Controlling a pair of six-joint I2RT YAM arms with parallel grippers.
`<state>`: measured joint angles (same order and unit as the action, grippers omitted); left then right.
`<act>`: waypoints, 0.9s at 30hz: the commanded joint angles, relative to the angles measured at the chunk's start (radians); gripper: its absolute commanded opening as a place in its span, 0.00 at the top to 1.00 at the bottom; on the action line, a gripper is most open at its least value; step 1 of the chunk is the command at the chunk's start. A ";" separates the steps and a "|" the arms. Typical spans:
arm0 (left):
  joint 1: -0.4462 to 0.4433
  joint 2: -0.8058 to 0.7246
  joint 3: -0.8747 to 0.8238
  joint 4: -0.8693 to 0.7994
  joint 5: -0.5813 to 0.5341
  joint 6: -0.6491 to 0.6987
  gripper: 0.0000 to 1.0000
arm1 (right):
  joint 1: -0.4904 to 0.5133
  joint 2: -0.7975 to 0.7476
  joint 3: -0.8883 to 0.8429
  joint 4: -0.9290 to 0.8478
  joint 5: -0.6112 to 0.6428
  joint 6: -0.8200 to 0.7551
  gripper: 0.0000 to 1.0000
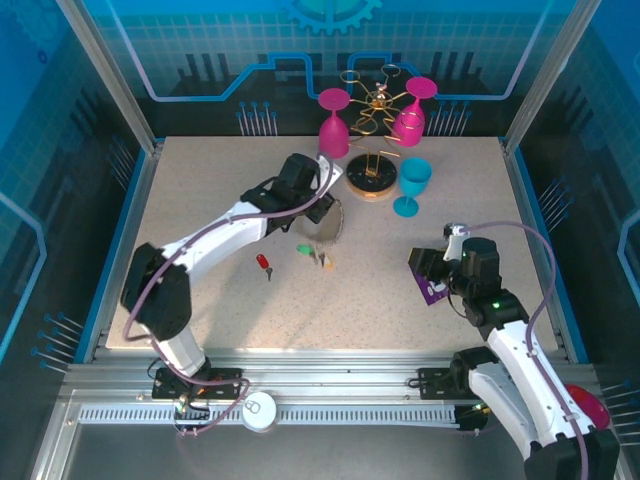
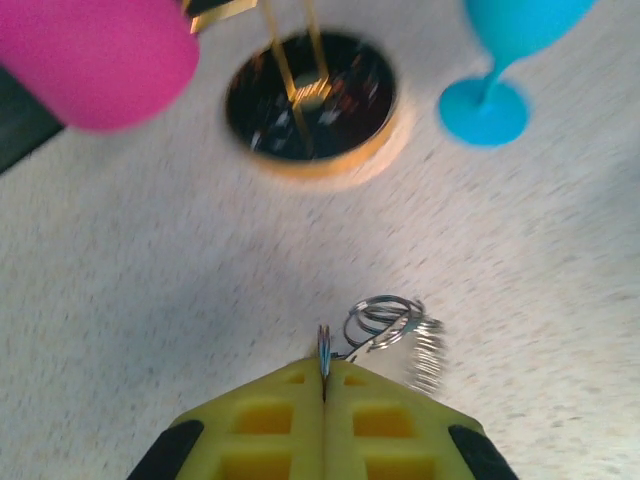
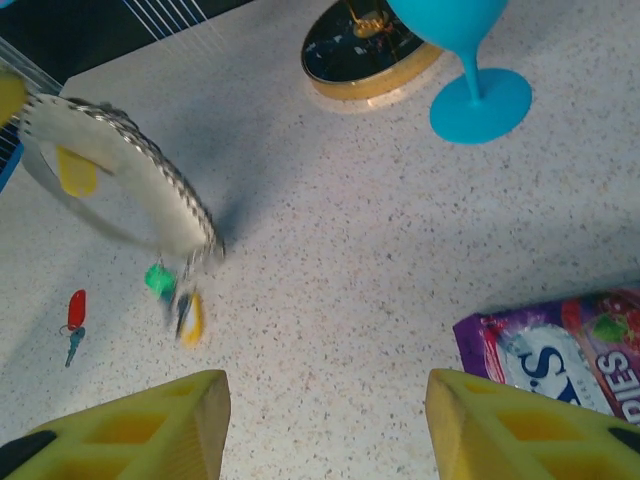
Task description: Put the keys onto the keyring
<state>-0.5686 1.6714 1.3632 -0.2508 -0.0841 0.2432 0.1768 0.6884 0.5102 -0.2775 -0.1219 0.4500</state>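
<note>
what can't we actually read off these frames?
- Right wrist: keyring motion-blurred; unclear whether green key and yellow key hang on it.
- Left wrist: small rings beside left gripper blurred.
- Top: keyring partly behind left gripper.
- Right wrist: purple packet cut by frame edge.

table (image 1: 350, 300): speckled beige | walls (image 1: 480, 50): blue circuit-print panels | frame (image 1: 110, 75): aluminium posts

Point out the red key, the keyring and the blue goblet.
red key (image 3: 76, 308), right wrist view, red plastic head.
keyring (image 3: 190, 205), right wrist view, beaded rim.
blue goblet (image 3: 485, 105), right wrist view, round foot.
</note>
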 commanded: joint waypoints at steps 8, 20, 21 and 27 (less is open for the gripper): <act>0.009 -0.246 -0.341 0.477 0.449 0.179 1.00 | 0.018 0.033 0.034 0.245 -0.114 -0.109 0.43; 0.072 -0.264 -0.415 0.541 0.861 0.190 1.00 | 0.054 0.118 -0.031 0.635 -0.286 -0.298 0.45; 0.074 -0.264 -0.421 0.546 0.879 0.191 1.00 | 0.059 0.126 -0.034 0.650 -0.300 -0.319 0.45; 0.081 -0.259 -0.432 0.565 0.983 0.217 1.00 | 0.093 0.182 -0.016 0.684 -0.413 -0.492 0.54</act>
<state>-0.4942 1.4315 0.9321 0.2379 0.7662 0.4183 0.2466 0.8543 0.4900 0.3298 -0.4496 0.0856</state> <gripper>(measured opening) 0.050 0.472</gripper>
